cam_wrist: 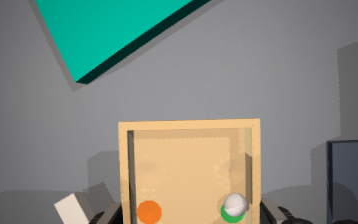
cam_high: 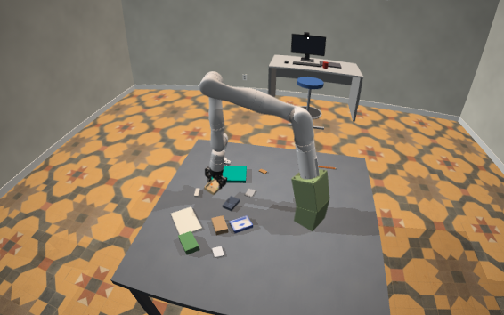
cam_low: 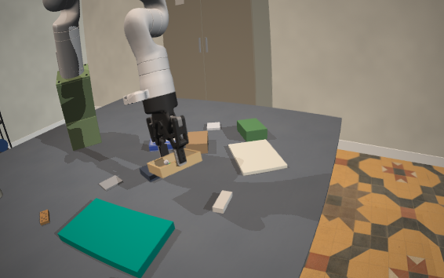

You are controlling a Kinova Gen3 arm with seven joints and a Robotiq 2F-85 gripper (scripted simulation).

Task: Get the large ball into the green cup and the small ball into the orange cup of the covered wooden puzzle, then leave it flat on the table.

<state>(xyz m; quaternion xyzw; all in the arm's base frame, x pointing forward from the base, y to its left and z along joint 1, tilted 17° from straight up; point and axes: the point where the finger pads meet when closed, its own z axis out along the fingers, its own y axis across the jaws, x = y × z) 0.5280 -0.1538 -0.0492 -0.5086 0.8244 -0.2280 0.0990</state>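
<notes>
My gripper (cam_low: 170, 155) is shut on the covered wooden puzzle (cam_low: 174, 162), gripping it across two opposite sides and holding it tilted just above the table; it also shows in the top view (cam_high: 213, 185). In the wrist view the puzzle (cam_wrist: 189, 170) fills the lower middle. A white ball (cam_wrist: 235, 203) sits on the green cup (cam_wrist: 232, 212) at the lower right corner. The orange cup (cam_wrist: 149, 212) at the lower left holds no ball. I see only one ball; a second one is not visible. The fingertips are mostly hidden below the wrist view's edge.
A teal slab (cam_low: 116, 233) lies close in front, also in the wrist view (cam_wrist: 110, 30). A dark blue block (cam_wrist: 352, 180) lies right of the puzzle. A brown box (cam_low: 197, 141), cream slab (cam_low: 256, 156), green block (cam_low: 252, 129) and small white blocks (cam_low: 222, 201) lie around. The arm's green pedestal (cam_low: 78, 111) stands behind.
</notes>
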